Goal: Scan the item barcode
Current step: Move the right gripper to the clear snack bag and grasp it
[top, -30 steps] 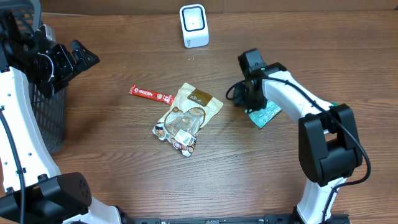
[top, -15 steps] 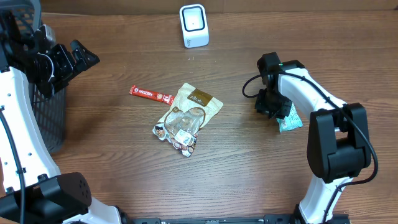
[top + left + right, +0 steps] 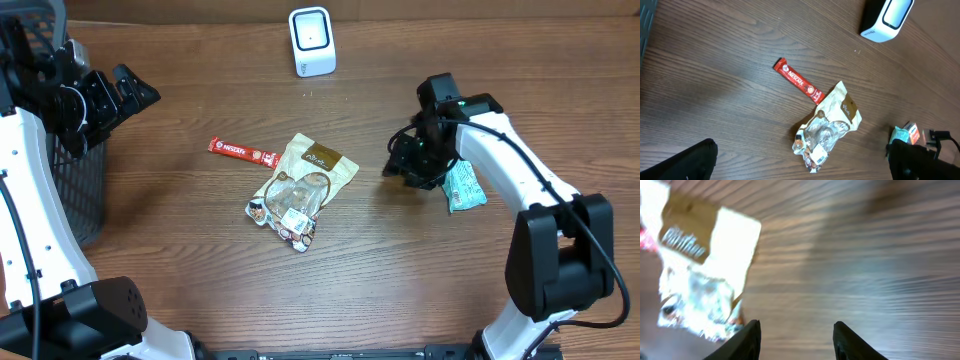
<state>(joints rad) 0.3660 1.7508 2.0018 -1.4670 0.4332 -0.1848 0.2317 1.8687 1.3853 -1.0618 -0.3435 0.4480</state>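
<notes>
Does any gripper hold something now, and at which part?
Nothing is held: left gripper and right gripper are open and empty; the teal packet lies on the table.

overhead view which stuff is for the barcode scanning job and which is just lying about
For the job: white scanner, teal packet, beige pouch, red nescafe stick, right claw, open and empty.
Just lying about: black mesh basket.

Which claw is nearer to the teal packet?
Right. The right claw hovers close beside the teal packet, not touching it. The left claw is far off on the opposite side, next to the black basket.
</notes>
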